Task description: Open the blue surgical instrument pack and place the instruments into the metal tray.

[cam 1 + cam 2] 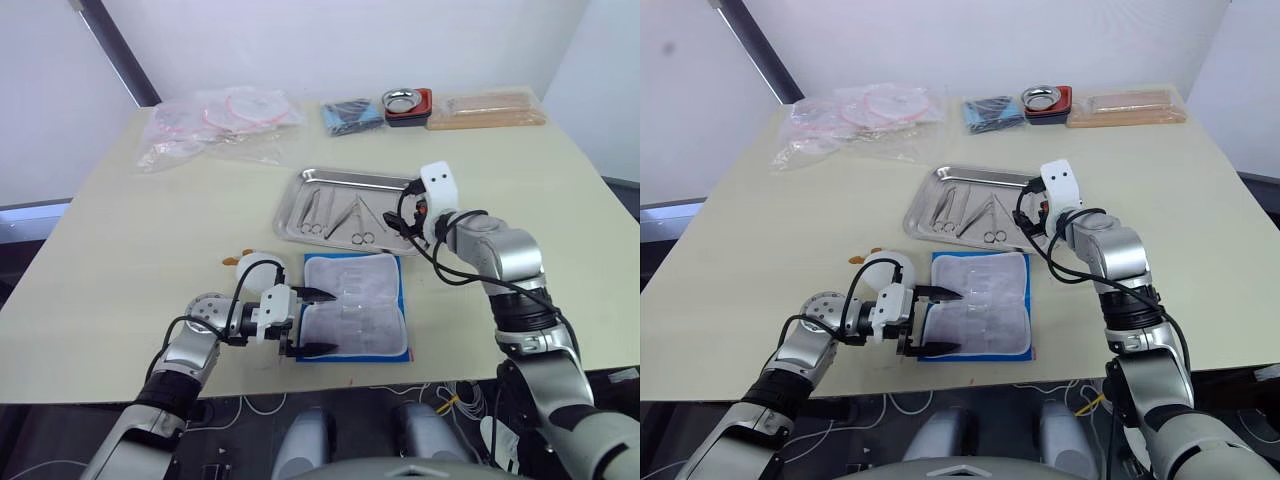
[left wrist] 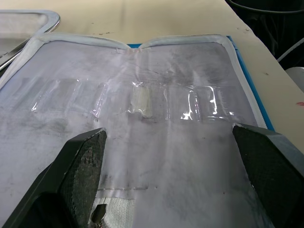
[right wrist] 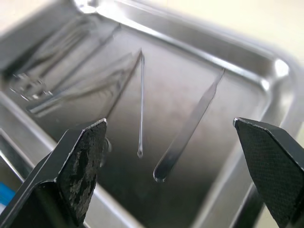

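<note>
**Pouch lies open and emptied as both grippers hang with fingers spread**

The blue pouch [image 1: 355,306] lies unfolded on the table [image 1: 150,230], grey-white lining up, directly ahead of the left gripper [image 1: 312,322]. The clear slots across its lining look empty apart from one small pale piece [image 2: 141,102] in a middle slot; whether that is a tool or part of the lining cannot be told. The instruments [image 1: 340,214] lie inside the metal tray [image 1: 300,185], just beyond the pouch's far edge and directly beneath the right gripper [image 3: 171,137].

The main risk sits with the right gripper. It hangs low over the near right corner of the tray with two thin pieces [image 3: 185,130] right below its fingers; a careless lift or sideways sweep could clip the raised rim, shove the tray or flick a light tool out onto the table. On the left, a push forward could drag or fold the soft pouch, and a pinch at the pale piece may catch only plastic.

The left arm reaches in low from the near table edge, forearm close to the surface, its fingers released and spread wide over the pouch's near-left edge, gripping nothing. The right arm is bent at the elbow and angled down into the tray, its fingers likewise parted and empty.
</note>
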